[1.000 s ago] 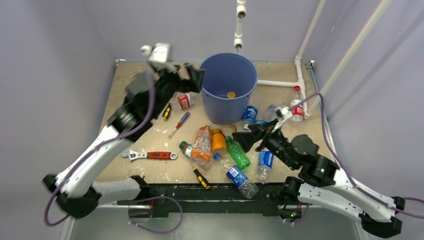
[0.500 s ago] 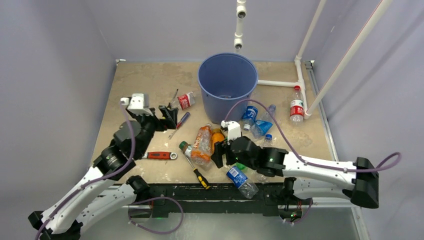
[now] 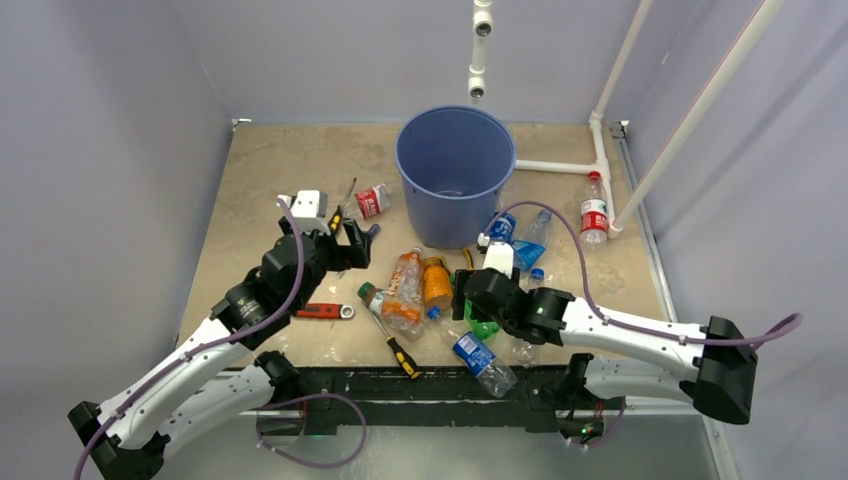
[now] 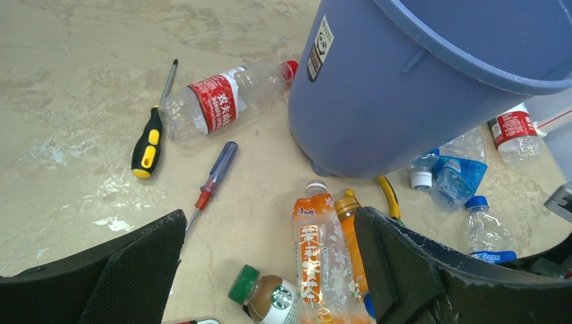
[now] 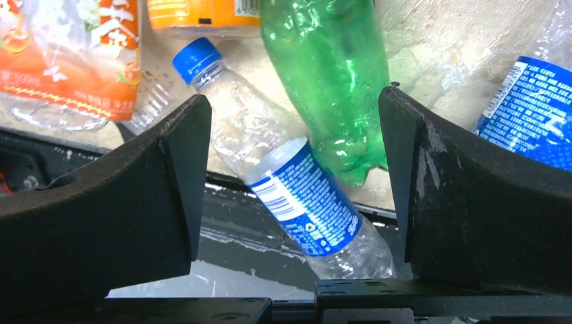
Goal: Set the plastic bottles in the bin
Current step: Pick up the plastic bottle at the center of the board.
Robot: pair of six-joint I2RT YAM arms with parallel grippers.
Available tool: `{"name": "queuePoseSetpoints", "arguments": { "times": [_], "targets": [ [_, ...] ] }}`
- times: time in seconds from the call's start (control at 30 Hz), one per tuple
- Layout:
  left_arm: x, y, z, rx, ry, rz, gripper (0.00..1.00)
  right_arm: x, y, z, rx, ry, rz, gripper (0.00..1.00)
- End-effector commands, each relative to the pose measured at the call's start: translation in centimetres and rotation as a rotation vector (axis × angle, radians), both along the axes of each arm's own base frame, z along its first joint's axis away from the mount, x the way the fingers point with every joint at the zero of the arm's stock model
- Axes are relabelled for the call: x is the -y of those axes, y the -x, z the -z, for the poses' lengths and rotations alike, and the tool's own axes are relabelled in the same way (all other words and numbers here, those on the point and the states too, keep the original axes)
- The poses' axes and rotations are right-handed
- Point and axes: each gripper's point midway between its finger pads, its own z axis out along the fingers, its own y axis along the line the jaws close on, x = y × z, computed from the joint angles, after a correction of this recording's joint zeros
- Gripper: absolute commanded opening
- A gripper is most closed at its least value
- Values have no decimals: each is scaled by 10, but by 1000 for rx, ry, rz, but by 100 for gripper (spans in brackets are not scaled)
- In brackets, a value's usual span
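Observation:
The blue bin [image 3: 455, 175] stands at the back centre and also shows in the left wrist view [image 4: 405, 101]. Several plastic bottles lie in front of it: an orange-label clear bottle [image 3: 405, 290] [image 4: 313, 263], an orange bottle [image 3: 437, 283], a green bottle [image 5: 330, 81] and a blue-label bottle [image 3: 480, 358] [image 5: 290, 196]. A red-label bottle [image 3: 372, 200] [image 4: 216, 101] lies left of the bin. My left gripper [image 3: 360, 240] [image 4: 270, 270] is open and empty above the table left of the cluster. My right gripper [image 3: 470, 305] [image 5: 293, 182] is open and empty over the green and blue-label bottles.
A Starbucks bottle [image 4: 266, 300], screwdrivers [image 4: 152, 135] [image 4: 212, 175], a red-handled wrench [image 3: 320, 311] and a yellow-black screwdriver [image 3: 400, 350] lie among the bottles. More bottles [image 3: 530, 235] [image 3: 593, 215] lie right of the bin by white pipes [image 3: 560, 167]. The table's front edge is just below the blue-label bottle.
My left arm came down from beside the bin's rim to above the table left of the cluster. My right arm came down over the green and blue-label bottles.

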Motion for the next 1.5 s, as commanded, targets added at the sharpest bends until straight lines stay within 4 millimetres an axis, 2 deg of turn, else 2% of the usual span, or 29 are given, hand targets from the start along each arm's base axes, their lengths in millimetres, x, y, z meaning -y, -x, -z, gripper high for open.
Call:
{"name": "queuePoseSetpoints", "arguments": {
  "times": [0.0,0.13,0.4,0.63,0.9,0.97,1.1,1.23,1.37,1.47],
  "targets": [
    [4,2,-5,2,50,15,94,9,-11,5,4,4,76,88],
    [4,3,-6,0,51,15,94,11,-20,17,-17,2,115,87],
    [6,6,-10,10,73,37,94,11,-18,41,-60,52,122,84],
    [7,5,-11,12,78,35,94,14,-19,52,-72,73,145,78],
    [6,4,-11,14,78,27,93,6,-21,71,-90,104,118,73],
    [6,4,-11,13,76,24,93,5,-23,69,-82,101,117,69],
    [5,4,-10,11,71,19,93,9,-35,42,-4,95,144,60],
    [5,2,-10,13,68,16,93,11,-38,-1,64,59,124,57],
    [4,2,-14,19,63,10,93,-3,-31,-50,148,-4,-55,56],
    [1,1,-24,39,72,-3,93,-10,-16,-80,171,-55,-196,56]
  ]
}}
